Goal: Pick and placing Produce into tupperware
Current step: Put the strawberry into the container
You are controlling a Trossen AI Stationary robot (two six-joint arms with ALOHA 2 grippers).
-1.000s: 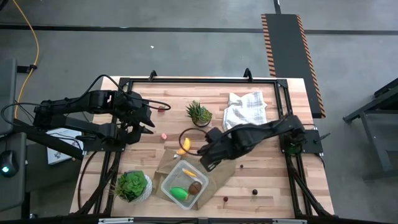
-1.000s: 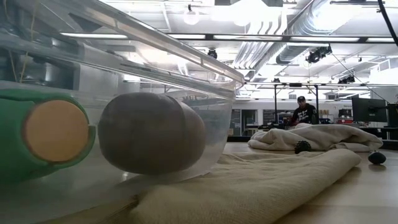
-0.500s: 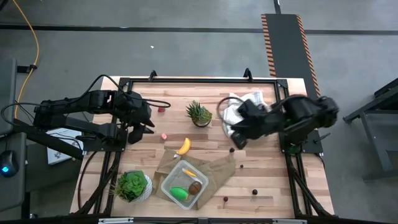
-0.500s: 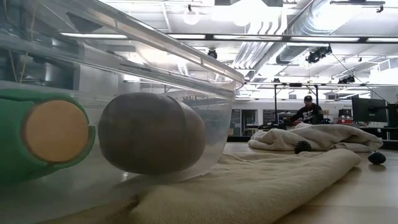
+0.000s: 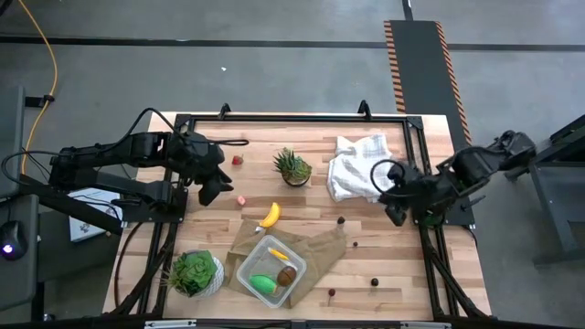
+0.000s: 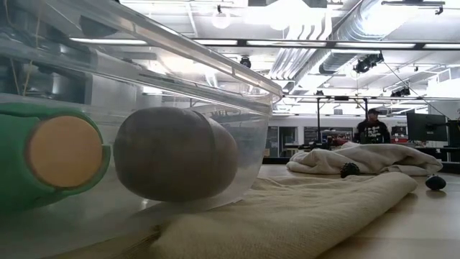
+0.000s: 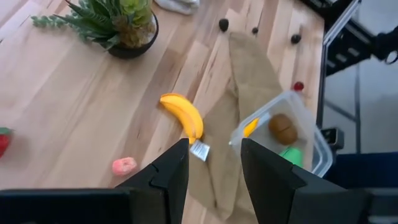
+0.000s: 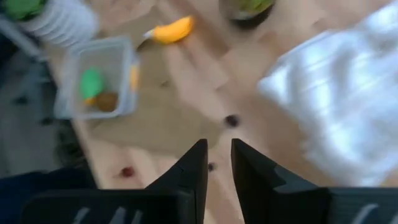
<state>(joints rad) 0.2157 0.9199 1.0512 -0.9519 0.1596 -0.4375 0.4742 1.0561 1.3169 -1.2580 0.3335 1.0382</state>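
The clear tupperware [image 5: 271,272] stands on a brown cloth near the table's front. Inside it lie a green oval [image 6: 50,155], a brown kiwi [image 6: 176,153] and a yellow-orange piece [image 7: 251,127]. A yellow banana [image 5: 270,215] lies on the wood just beyond the brown cloth. Farther left are a pink piece [image 5: 241,200] and a red strawberry [image 5: 238,161]. My left gripper [image 5: 212,192] hangs open above the table's left part with nothing between its fingers [image 7: 168,171]. My right gripper [image 5: 395,212] hovers near the right edge beside the white cloth, its fingers [image 8: 198,163] a narrow gap apart and empty.
A spiky potted plant [image 5: 292,166] stands at the middle back and a white cloth [image 5: 358,164] lies at the back right. A leafy plant in a white pot [image 5: 195,272] stands at the front left. Small dark balls [image 5: 341,219] lie on the wood at right. A person stands far behind the table.
My right gripper has swung away from above the brown cloth and tupperware, past the white cloth, toward the table's right edge. My left gripper has stayed in place while its wrist has rolled. The produce and tupperware have not moved.
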